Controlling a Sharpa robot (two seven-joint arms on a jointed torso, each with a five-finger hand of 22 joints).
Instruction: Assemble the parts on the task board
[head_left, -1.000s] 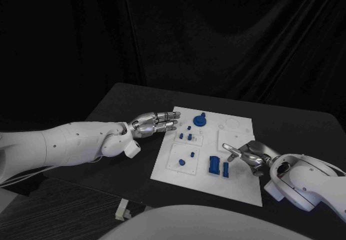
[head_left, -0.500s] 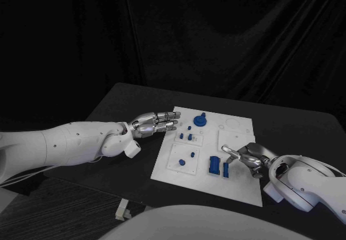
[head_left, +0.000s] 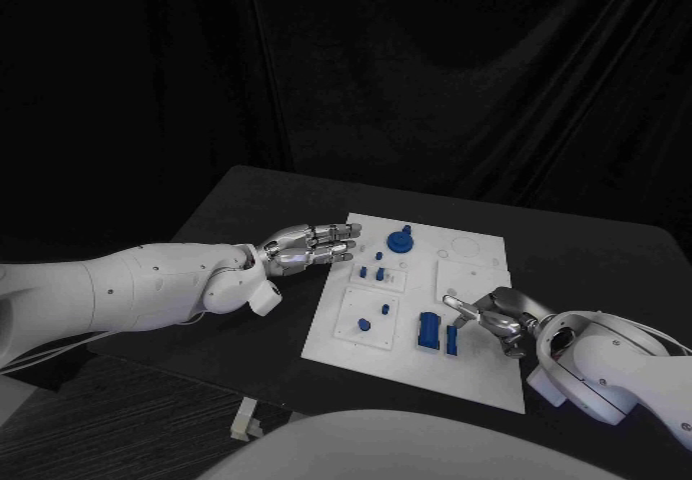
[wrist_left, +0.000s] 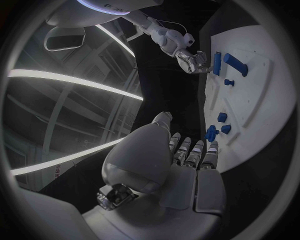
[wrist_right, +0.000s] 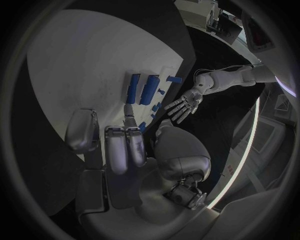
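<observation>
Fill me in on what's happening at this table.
A robot with two arms is working over a white task board that carries small blue parts. Its right robot hand reaches to the two upright blue blocks near the board's front edge, one finger stretched toward them; whether it touches them is unclear. The left robot hand hovers open at the board's left edge, holding nothing. A blue knob and small pegs sit further back.

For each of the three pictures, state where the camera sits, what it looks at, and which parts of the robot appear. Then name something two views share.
Head view: on the robot's head, looking down at the task board; left hand and right hand show.
Left wrist view: behind the left hand, facing the board's blue parts; the right hand shows.
Right wrist view: behind the right hand, facing two long blue blocks.
Shared: both wrist views show these blocks.
</observation>
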